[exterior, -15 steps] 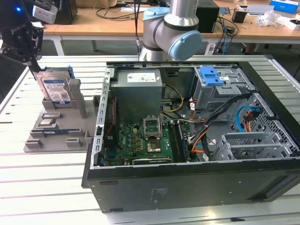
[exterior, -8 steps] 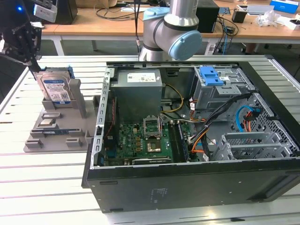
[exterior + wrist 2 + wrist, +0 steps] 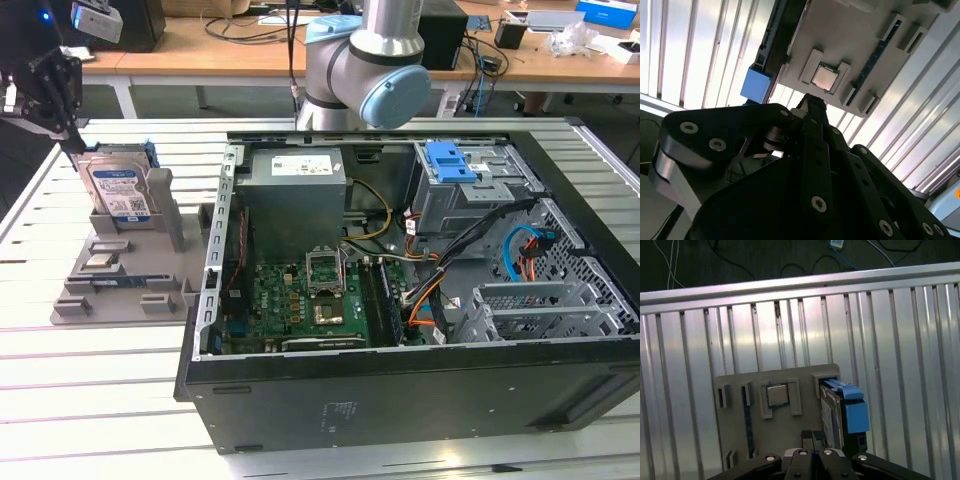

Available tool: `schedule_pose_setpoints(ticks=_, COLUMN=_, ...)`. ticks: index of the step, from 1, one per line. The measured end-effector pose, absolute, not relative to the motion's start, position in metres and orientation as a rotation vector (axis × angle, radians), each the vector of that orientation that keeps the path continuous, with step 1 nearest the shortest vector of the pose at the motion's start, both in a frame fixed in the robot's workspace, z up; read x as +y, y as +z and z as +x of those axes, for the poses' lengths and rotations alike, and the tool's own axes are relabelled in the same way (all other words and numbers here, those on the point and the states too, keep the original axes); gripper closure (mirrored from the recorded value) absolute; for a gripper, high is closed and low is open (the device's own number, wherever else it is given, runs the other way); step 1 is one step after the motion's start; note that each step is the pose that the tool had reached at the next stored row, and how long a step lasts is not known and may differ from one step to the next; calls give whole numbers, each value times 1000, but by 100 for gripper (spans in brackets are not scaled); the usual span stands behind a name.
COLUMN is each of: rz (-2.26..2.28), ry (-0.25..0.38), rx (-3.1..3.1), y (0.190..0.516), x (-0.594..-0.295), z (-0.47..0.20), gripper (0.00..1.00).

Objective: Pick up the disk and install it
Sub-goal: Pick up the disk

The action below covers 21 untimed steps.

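Here's the gripper (image 3: 72, 135) at the exterior view's upper left, black, partly cut off by the frame edge, its tip hanging just above the top corner of the disk (image 3: 118, 190). Whether it touches is too close to call from here.

The disk stands upright in a slot of the grey stand (image 3: 165, 215) on the slatted table (image 3: 90, 400), at the exterior view's left. Its label faces the camera and its bottom edge is sunk out of sight in the slot.

In the first wrist view the gripper (image 3: 812, 436) shows its two fingertips pressed together with nothing between them, while the body is cut off at the frame edge. Just beside them is the disk (image 3: 847, 410), seen edge-on with its blue frame toward us, so the label can't be seen. A processor chip (image 3: 777, 395) lies in a recess of the stand (image 3: 740, 380).

In the second wrist view the gripper (image 3: 812, 102) has its own black linkage blocking much of the scene. Beyond it are the chip (image 3: 824, 77) and a blue piece (hard to say what) at the stand's edge.

At centre and right of the exterior view, the open computer case (image 3: 400, 400) lies well apart from the disk. The arm (image 3: 365, 60) is cut off at the top.
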<state>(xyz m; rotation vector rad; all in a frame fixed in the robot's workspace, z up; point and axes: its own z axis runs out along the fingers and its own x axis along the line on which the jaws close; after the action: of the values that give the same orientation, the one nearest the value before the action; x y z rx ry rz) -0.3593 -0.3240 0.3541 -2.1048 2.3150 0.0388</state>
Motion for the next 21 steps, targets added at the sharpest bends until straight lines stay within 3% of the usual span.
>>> schedule_pose_setpoints(ticks=21, rz=-2456, ry=42, rx=1945, y=354, x=-324, z=-359, gripper=90)
